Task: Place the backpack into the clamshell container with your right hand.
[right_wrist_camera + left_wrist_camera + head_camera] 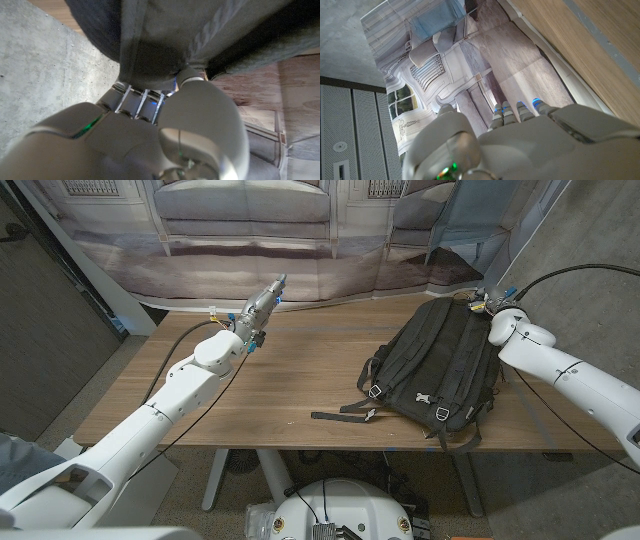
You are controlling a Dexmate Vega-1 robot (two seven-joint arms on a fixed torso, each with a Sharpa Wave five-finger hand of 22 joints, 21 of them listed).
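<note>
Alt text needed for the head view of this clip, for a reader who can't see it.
A black backpack lies on the right side of a wooden table, the robot's right hand at its far top edge. The left hand is raised over the table's far left, fingers extended and holding nothing.

Head view: set high, facing down over the wooden table, left arm entering from the bottom left corner, right arm from the right edge, printed backdrop across the top of the frame. Left wrist view: turned, looking along the back of the left hand toward the same backdrop, table edge at upper right. Right wrist view: very near, looking past the right hand at the dark backpack, also seen at the head view's right.
</note>
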